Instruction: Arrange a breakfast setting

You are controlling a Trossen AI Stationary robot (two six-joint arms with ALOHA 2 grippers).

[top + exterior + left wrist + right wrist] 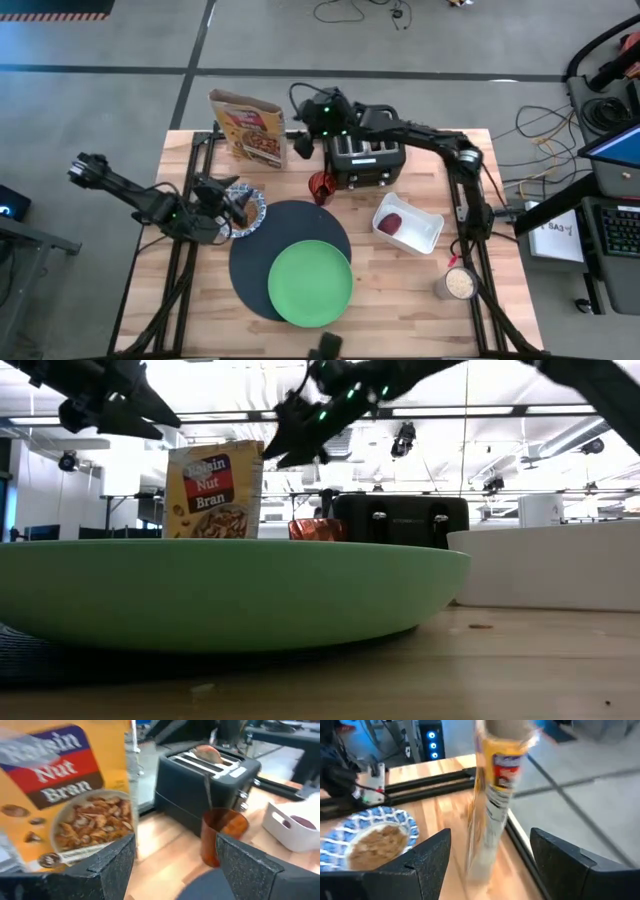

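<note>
Table (400, 300): wooden. Black mat (262, 245) lies at centre front; green plate (310, 284) rests on its near-right part. Patterned bowl (249, 210) touches the mat's left edge, under the left claw (228, 208), fingers apart. Right claw (303, 146), fingers apart, hangs just beside the cereal box (246, 126), holding nothing.

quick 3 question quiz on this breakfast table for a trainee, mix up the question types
1. True or false: the green plate lies on the black mat.
2. What fills the patterned bowl? A) milk B) cereal C) nothing
3. Which gripper hovers beside the cereal box?

Key:
1. True.
2. B, brown cereal.
3. The right gripper, open, between the box and the toaster. The left gripper, also open, is over the bowl.
</note>
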